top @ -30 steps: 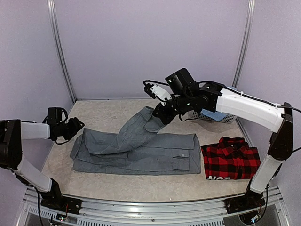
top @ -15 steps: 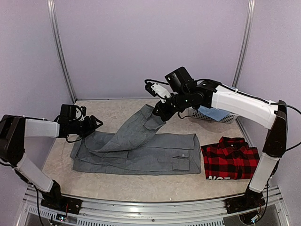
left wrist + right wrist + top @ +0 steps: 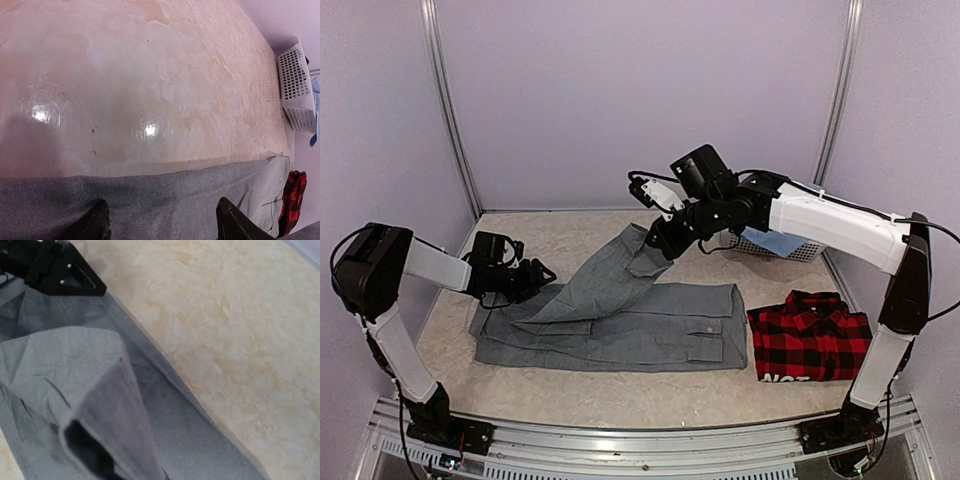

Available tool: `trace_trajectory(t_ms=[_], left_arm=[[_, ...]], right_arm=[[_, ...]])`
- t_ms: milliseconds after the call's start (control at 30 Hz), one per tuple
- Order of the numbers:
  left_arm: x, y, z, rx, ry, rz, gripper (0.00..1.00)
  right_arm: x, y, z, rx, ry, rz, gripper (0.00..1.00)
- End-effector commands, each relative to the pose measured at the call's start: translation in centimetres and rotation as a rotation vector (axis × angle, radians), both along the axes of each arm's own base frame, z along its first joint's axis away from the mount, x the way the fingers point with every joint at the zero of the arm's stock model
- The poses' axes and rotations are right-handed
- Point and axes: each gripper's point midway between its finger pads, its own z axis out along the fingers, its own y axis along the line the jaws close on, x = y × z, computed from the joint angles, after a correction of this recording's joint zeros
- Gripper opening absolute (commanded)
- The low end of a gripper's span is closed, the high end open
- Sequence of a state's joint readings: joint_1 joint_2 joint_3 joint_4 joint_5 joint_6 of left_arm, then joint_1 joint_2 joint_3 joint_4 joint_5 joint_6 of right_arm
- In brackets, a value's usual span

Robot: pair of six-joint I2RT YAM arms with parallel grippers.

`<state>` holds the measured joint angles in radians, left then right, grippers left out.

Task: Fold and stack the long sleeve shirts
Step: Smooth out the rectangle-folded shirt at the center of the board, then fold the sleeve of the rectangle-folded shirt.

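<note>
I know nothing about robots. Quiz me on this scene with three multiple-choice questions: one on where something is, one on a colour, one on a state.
1. Where does the plaid shirt lie?
A) beside the grey shirt, to its right
B) on top of it
C) under it

2. What colour is the sleeve pinched by the right hand?
A) red
B) blue
C) grey

3. How is the left hand?
A) shut on a sleeve
B) open
C) shut on nothing

Answers:
1 A: the overhead view shows it folded next to the grey one.
2 C: that hand holds up a grey sleeve.
3 B: its wrist view shows its fingers standing apart over grey cloth.
</note>
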<state>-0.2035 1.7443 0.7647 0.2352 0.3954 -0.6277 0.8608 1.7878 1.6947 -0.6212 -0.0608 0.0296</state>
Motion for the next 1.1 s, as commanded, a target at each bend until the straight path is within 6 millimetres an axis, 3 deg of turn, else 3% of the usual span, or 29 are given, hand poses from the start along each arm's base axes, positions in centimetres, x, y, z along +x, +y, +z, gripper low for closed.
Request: trace_trajectory(t_ms=[0,133,267,567,667,900,1067], left_arm=[[2.1,0.0,0.1,0.011,-0.063,0.019,0.69],[2.6,0.7,-0.1,0.035,-0.075,0.045,0.69],[2.6,0.7,1.5,0.015,-0.128,0.031,0.70],[1.5,-1.2,10.5,-0.099,-0.398,-0.079,0.72],[0.9,-1.6,12.5,-0.122,-0.459,-0.111,0.73],[-0.5,-1.6,14.0,-0.124,-0.520,-0.126,0.74],[-2.0,-3.0,13.0,-0.088,-0.493,-0.199,0.74]], right_arm=[[0.1,-1.3,0.4,0.001,-0.012,-0.048,0.00],[0.1,-2.2,0.5,-0.003,-0.009,-0.074,0.00],[0.7,-3.0,0.4,-0.004,0.003,-0.103,0.00],[3.8,-4.6,-1.9,0.017,0.101,-0.186,0.00],[4.8,-5.2,-3.1,0.022,0.137,-0.197,0.00],[6.3,-5.9,-6.5,0.009,0.237,-0.207,0.00],[6.6,-6.4,-8.7,-0.022,0.288,-0.215,0.00]])
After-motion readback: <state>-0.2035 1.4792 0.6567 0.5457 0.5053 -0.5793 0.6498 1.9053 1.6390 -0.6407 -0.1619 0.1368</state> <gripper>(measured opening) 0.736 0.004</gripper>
